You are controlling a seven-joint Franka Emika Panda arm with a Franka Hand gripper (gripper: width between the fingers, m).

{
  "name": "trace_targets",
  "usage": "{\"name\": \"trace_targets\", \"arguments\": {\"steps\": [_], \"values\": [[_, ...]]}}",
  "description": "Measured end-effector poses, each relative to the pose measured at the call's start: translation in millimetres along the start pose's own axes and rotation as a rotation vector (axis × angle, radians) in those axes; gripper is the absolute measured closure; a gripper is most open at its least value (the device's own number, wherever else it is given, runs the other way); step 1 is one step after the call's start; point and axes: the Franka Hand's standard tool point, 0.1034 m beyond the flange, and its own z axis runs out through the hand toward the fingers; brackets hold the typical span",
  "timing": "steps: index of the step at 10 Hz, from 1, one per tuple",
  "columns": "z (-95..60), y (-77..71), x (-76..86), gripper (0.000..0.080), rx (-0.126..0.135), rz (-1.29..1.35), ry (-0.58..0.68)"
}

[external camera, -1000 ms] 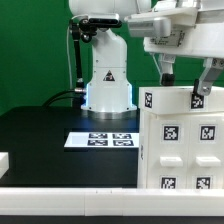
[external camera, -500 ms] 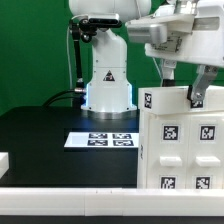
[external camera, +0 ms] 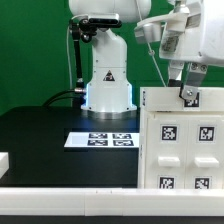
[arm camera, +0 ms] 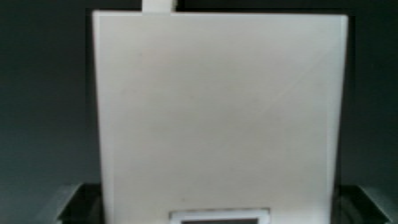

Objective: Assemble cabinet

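Observation:
The cabinet (external camera: 180, 150), a large white box with black-and-white tags on its front, stands upright at the exterior view's right. My gripper (external camera: 188, 96) comes down from above onto its top edge, tilted, with a dark finger against the top. In the wrist view a plain white face of the cabinet (arm camera: 214, 110) fills the picture, and my gripper (arm camera: 217, 208) has a dark finger on each side of it. The jaws look shut on the cabinet.
The marker board (external camera: 100, 140) lies flat on the black table left of the cabinet. The arm's white base (external camera: 107, 85) stands behind it. A small white block (external camera: 3, 160) sits at the left edge. A white rail (external camera: 70, 200) runs along the front.
My gripper has moved down slightly over the cabinet's top. The cabinet has shifted only slightly.

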Motion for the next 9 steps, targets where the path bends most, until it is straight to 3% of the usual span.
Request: {"name": "trace_targets", "arguments": {"steps": [3,6,9], "values": [[-1.2,-5.1,1.1,0.0248,0.035,0.440,-0.020],[-1.6,-8.5,0.5,0.0246,0.203,0.792,-0.092],[-0.5,-6.9,0.9,0.0246,0.196,0.987,-0.111]]}}
